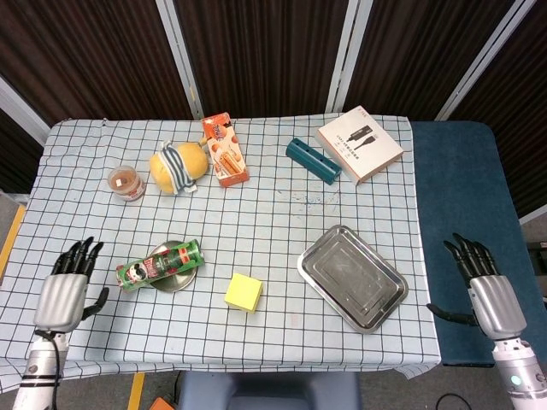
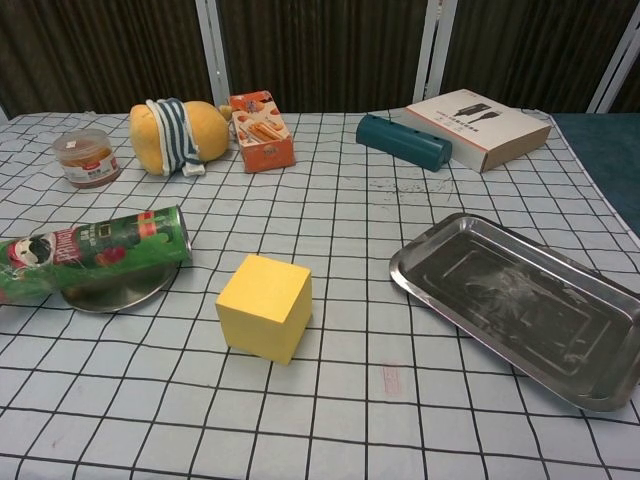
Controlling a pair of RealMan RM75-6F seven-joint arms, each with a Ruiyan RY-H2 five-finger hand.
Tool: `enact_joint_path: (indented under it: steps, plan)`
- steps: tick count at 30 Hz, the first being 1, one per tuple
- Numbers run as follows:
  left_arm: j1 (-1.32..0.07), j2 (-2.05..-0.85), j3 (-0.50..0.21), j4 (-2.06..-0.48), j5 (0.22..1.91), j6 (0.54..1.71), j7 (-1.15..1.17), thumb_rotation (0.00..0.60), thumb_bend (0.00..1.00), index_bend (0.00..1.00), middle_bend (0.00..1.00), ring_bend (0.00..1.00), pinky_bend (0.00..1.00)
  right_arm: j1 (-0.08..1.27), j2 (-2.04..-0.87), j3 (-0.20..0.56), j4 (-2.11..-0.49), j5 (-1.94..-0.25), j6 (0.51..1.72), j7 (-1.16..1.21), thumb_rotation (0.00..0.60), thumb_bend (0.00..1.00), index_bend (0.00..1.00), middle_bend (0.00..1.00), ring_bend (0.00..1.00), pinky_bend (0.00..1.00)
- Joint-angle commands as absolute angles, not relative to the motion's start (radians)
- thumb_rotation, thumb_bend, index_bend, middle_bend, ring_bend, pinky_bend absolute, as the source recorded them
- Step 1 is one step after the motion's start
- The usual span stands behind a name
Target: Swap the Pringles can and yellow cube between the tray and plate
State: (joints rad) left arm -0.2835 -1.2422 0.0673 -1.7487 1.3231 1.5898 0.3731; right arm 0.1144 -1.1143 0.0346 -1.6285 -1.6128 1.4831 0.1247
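Pringles can (image 1: 160, 266): green, lying on its side across the small round plate (image 1: 179, 283); from the chest view I see its lid end run off the left edge of the picture.
Plate: mostly hidden under the can; its near and far rims show to me.
Yellow cube (image 2: 265, 306): on the checked tablecloth (image 1: 282, 222) between plate and tray, touching neither.
Tray (image 1: 352, 277): steel, bare inside, near the cloth's right edge; the chest view cuts off its far right corner.
Left hand (image 1: 67, 285): only the head view gives me this; it is at the cloth's left edge, well apart from the can, fingers straight and spread, holding nothing.
Right hand (image 1: 484, 288): also head view only; off the cloth over the blue surface, fingers extended and apart, nothing in it.
Beyond: jar (image 1: 126, 182), striped yellow plush (image 1: 177, 166), orange snack box (image 1: 225, 150), teal case (image 1: 313, 159) and white box (image 1: 360, 143) along the far side.
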Motion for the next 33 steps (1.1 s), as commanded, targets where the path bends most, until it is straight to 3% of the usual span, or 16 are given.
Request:
enact_joint_path:
  steps: [1,5,9,17,24,33]
  plan:
    - [-0.197,-1.246,0.085,-1.636,1.374,1.657,0.291,0.6,0.38,0.0,0.0,0.0,0.15,0.15,-1.108,0.031,-1.674,-1.624,1.427,0.058,0.6,0.06,0.0,0.0,0.0,0.0]
    - [-0.185,-1.222,0.075,-1.647,1.392,1.645,0.272,0.6,0.37,0.0,0.0,0.0,0.15,0.198,-1.102,0.035,-1.741,-1.65,1.367,-0.007,0.6,0.06,0.0,0.0,0.0,0.01]
    - [-0.178,-1.208,0.071,-1.65,1.41,1.628,0.269,0.6,0.37,0.0,0.0,0.0,0.15,0.258,-1.097,0.046,-1.812,-1.666,1.293,-0.024,0.6,0.06,0.0,0.0,0.0,0.09]
    - [-0.168,-1.179,0.049,-1.675,1.391,1.574,0.266,0.6,0.38,0.0,0.0,0.0,0.15,0.389,-1.12,0.088,-1.963,-1.604,1.106,-0.154,0.6,0.06,0.0,0.0,0.0,0.14]
    - [-0.161,-1.178,0.029,-1.668,1.395,1.556,0.27,0.6,0.38,0.0,0.0,0.0,0.15,0.526,-1.195,0.133,-2.041,-1.391,0.901,-0.324,0.6,0.06,0.0,0.0,0.0,0.15]
    - [-0.153,-1.167,0.011,-1.677,1.383,1.523,0.274,0.6,0.38,0.0,0.0,0.0,0.14,0.635,-1.359,0.15,-2.042,-1.143,0.902,-0.567,0.6,0.06,0.0,0.02,0.0,0.15]
